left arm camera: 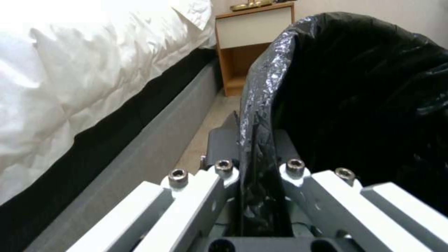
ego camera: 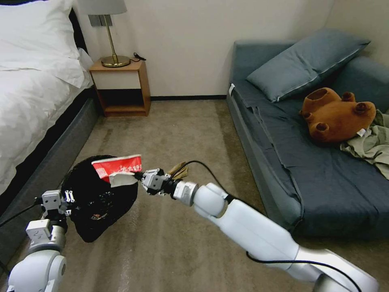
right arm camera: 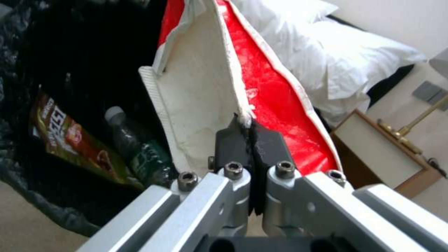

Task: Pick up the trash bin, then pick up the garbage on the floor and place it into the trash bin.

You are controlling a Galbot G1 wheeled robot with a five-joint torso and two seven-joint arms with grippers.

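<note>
The trash bin (ego camera: pixel 101 202), lined with a crinkly black bag, hangs tilted at the lower left. My left gripper (ego camera: pixel 69 198) is shut on its rim, the black bag (left arm camera: pixel 261 105) pinched between the fingers. My right gripper (ego camera: pixel 138 177) is shut on the red-and-white wrapper (ego camera: pixel 118 166) and holds it over the bin's mouth. In the right wrist view the wrapper (right arm camera: pixel 205 87) stands up from the shut gripper (right arm camera: pixel 251 129). Inside the bin lie a clear bottle (right arm camera: pixel 140 150) and a dark-and-gold snack wrapper (right arm camera: pixel 70 140). A brown paper bag (ego camera: pixel 179 169) lies on the carpet just behind my right wrist.
The bed (ego camera: pixel 32 101) runs along the left, close beside the bin. A wooden nightstand (ego camera: pixel 121 87) with a lamp stands at the back wall. The blue sofa (ego camera: pixel 308 162) on the right carries a pillow, a plush bear (ego camera: pixel 336 115) and an olive cloth (ego camera: pixel 370 146). Carpet lies between them.
</note>
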